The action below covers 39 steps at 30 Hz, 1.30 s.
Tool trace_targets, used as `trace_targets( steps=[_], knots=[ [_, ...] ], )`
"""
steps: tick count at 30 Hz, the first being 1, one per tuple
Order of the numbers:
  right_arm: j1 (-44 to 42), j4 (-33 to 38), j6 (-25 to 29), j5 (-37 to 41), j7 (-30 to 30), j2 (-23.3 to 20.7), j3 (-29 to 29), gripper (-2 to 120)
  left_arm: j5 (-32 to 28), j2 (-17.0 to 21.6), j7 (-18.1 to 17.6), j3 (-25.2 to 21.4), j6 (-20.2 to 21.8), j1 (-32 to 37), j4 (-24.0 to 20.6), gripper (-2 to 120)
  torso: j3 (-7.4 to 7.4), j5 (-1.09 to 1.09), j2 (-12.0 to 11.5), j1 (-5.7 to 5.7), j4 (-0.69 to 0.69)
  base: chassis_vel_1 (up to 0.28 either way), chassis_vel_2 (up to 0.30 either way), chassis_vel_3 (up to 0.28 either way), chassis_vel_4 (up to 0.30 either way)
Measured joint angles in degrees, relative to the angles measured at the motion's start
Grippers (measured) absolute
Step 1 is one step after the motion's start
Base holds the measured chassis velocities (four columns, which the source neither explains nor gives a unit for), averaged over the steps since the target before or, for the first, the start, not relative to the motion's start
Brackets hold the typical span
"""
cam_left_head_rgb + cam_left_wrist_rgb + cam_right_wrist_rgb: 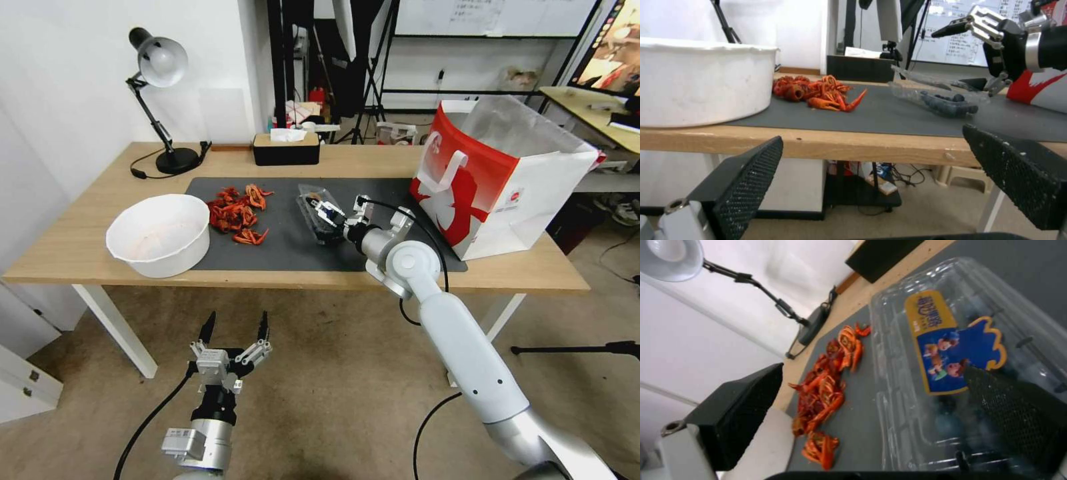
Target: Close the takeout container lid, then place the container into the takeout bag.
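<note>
— What is being seen toward the desk's (80, 257) left edge?

— A white bowl (160, 233) is being kept near the front-left corner, at the left end of the grey mat (280, 243). The left gripper (235, 328) is being held below the front edge, clear of the desk, its fingers spread wide with nothing between them.

— And in the middle?

— Red crayfish shells (235, 215) are being shown heaped on the mat. Just beside them, the takeout container (319, 212) is being kept near the mat's middle, blueberries inside. Its lid (951, 340), bearing a cartoon sticker, is being seen lowered over the berries; whether it is being latched cannot be told.

— The right gripper?

— The right gripper (328, 215) is being positioned at the container, fingers parted, one finger (1018, 413) being laid on the lid.

— And at the right edge?

— The takeout bag (500, 180) is being stood upright there, mouth open, apart from the container.
</note>
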Motion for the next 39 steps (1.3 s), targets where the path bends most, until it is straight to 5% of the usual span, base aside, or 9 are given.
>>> trace_targets(
  steps=[13, 19, 39],
  knots=[
    [1.26, -1.35, 1.90, -9.06, 0.96, 0.00, -2.50, 98, -0.09, 0.08, 0.07, 0.10, -0.09, -0.06, 0.11, 100, 0.00, 0.00, 0.00, 0.00, 0.00, 0.000, 0.000, 0.000, 0.000],
    [1.48, -1.35, 1.95, -9.47, 1.93, 0.27, -2.76, 88, -0.09, 0.09, 0.07, 0.10, -0.11, -0.02, 0.10, 100, 0.00, 0.00, 0.00, 0.00, 0.00, 0.000, 0.000, 0.000, 0.000],
    [1.01, -0.65, -0.49, -10.61, 5.91, -0.21, -2.77, 15, -0.11, 0.27, -0.06, 0.09, -0.73, 0.15, 0.26, 100, 0.00, 0.00, 0.00, 0.00, 0.00, 0.000, 0.000, 0.000, 0.000]
  ],
)
